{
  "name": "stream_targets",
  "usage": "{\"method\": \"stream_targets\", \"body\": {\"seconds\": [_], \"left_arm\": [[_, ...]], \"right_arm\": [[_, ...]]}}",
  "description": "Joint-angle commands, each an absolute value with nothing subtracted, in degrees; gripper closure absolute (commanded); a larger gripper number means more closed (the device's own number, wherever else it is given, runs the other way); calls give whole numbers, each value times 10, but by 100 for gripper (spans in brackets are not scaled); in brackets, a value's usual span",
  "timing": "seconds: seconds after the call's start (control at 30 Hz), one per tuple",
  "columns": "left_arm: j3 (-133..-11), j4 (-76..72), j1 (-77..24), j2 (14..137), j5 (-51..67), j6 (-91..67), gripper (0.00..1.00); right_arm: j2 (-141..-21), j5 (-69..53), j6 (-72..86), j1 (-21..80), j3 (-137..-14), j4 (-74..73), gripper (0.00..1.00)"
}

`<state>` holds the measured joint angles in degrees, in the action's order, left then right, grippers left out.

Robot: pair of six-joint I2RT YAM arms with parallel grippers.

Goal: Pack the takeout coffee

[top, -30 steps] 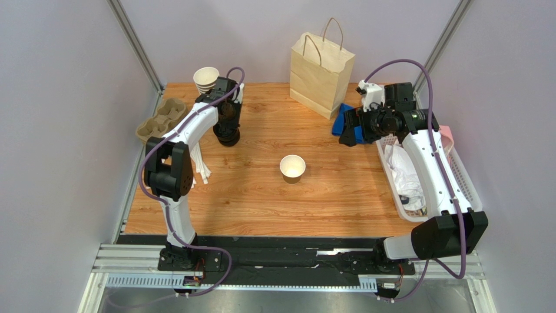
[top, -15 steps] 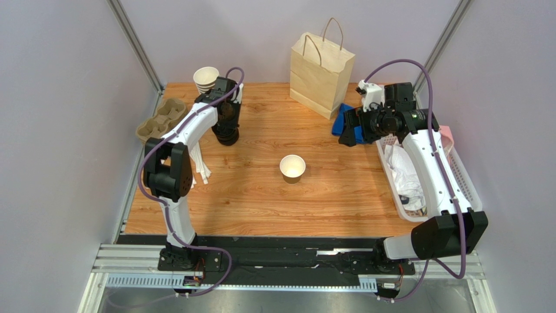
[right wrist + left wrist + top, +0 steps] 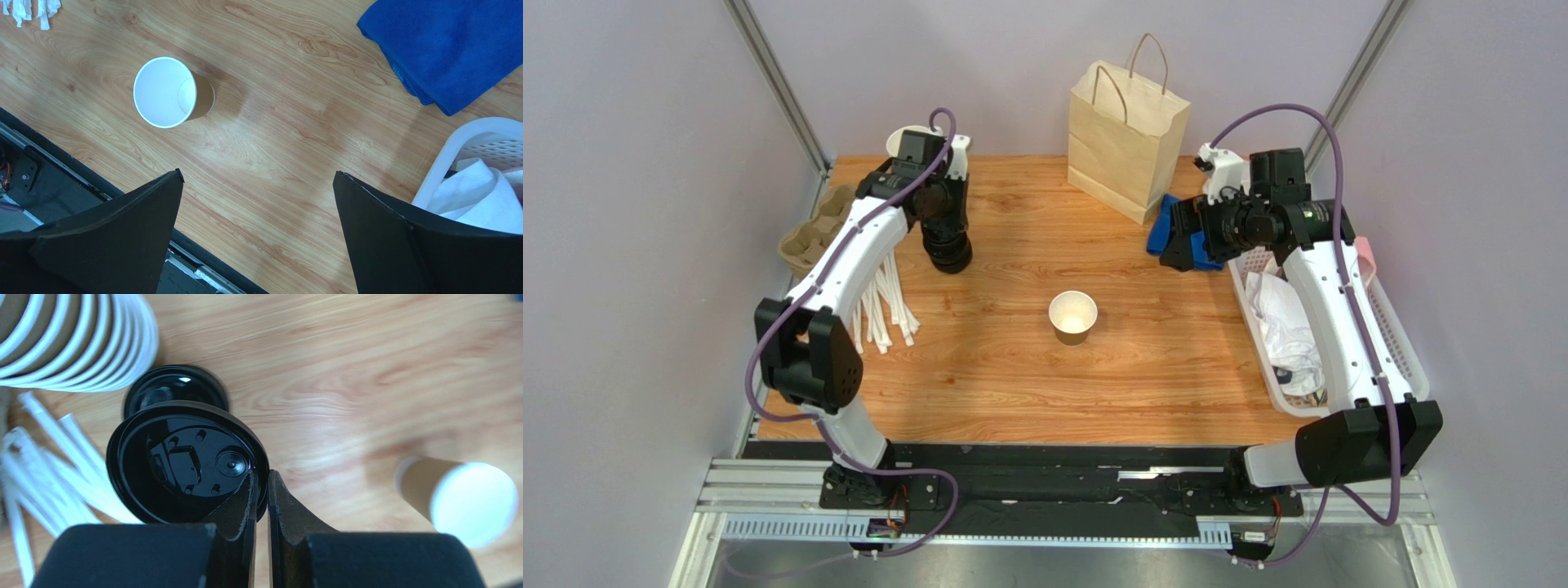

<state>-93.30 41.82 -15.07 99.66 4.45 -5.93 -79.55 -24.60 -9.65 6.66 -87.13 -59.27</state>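
Observation:
A single brown kraft cup stands open and lidless at mid table, also in the left wrist view and the right wrist view. No lidded takeout coffee is in view. My left gripper is shut on the rim of one black lid, holding it just above the stack of loose black lids. My right gripper is wide open and empty, high above the table right of the cup.
A paper bag stands at the back. A blue cloth lies by it, and a white basket sits at the right. Stacked white-rimmed cups, a pulp cup carrier and wrapped straws are at the left.
My left arm has swung its elbow out to the left and its wrist has shifted back over the lid stack. The right arm has barely moved. The cup has stayed put.

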Motion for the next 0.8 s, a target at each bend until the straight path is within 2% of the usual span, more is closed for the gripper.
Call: {"method": "stream_targets", "body": {"seconds": [0.0, 0.13, 0.27, 0.3, 0.33, 0.37, 0.4, 0.5, 0.67, 0.77], "left_arm": [[-932, 422, -152, 860, 236, -62, 100], [-926, 422, -152, 789, 388, -62, 100], [-877, 375, -152, 735, 567, -125, 100], [-856, 292, -152, 709, 642, -190, 100], [-803, 232, -152, 692, 669, -236, 100], [-772, 157, -152, 675, 691, -351, 100], [-741, -18, -153, 639, 706, -408, 100], [-677, -204, -155, 592, 691, -531, 100], [-694, -228, -177, 582, 699, -582, 100], [-707, -236, -195, 577, 709, -564, 100]], "right_arm": [[-807, -253, -133, 64, -926, -627, 0], [-799, -251, -221, 65, -967, -672, 0], [-745, -301, -243, 65, -955, -637, 0], [-731, -339, -243, 65, -947, -621, 0], [-712, -358, -239, 64, -932, -603, 0], [-680, -377, -225, 66, -903, -558, 0], [-661, -405, -210, 66, -888, -532, 0], [-627, -434, -137, 76, -879, -462, 0], [-631, -509, -63, 93, -917, -417, 0], [-626, -504, -31, 114, -915, -380, 0]]}}
